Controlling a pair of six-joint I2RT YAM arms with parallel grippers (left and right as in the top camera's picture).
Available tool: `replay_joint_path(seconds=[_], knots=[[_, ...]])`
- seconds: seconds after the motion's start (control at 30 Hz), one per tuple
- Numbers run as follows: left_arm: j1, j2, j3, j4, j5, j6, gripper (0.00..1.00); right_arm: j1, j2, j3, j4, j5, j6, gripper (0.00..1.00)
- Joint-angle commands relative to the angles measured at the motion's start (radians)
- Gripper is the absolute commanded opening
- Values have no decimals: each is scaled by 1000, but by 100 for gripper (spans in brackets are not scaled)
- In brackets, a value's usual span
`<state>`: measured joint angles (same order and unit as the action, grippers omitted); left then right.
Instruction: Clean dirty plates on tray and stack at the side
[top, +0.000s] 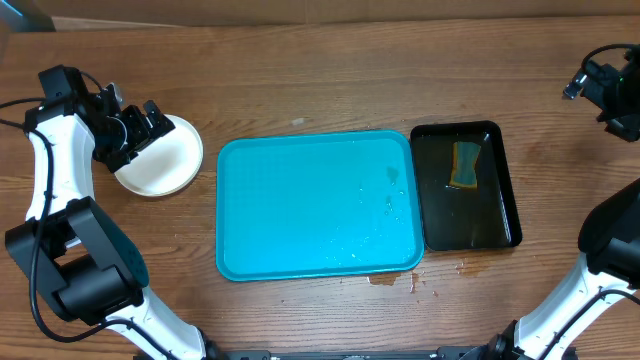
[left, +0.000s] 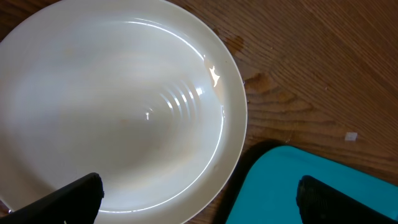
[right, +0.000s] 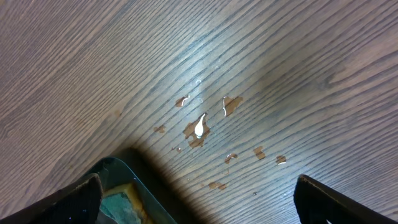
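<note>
A white plate (top: 165, 160) lies on the wood left of the turquoise tray (top: 300, 210); whether others lie under it I cannot tell. My left gripper (top: 150, 125) hovers over the plate's left part, open, with nothing between its fingers. In the left wrist view the clean, glossy plate (left: 118, 106) fills the upper left, the tray corner (left: 280, 186) sits at the lower right, and the left gripper (left: 199, 202) spans both. The tray holds only water drops. My right gripper (top: 600, 82) is at the far right edge. In the right wrist view that gripper (right: 199, 205) is open above bare wood.
A glossy black tray (top: 505, 200) right of the turquoise one holds a yellow-green sponge (top: 465, 165); its corner with the sponge (right: 118, 199) shows in the right wrist view. Water spots (right: 199, 127) lie on the wood there, and a small wet patch (top: 385, 280) sits below the turquoise tray.
</note>
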<state>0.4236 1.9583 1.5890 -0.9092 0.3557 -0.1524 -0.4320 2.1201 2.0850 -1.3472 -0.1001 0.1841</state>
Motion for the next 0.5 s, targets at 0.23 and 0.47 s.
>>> replay_joint_path(seconds=[0.23, 0.47], knots=[[1, 0, -7, -1, 0, 26, 100, 13, -27, 10, 4, 2, 6, 100], [1, 0, -7, -1, 0, 26, 100, 69, -194, 10, 6, 3, 6, 100]])
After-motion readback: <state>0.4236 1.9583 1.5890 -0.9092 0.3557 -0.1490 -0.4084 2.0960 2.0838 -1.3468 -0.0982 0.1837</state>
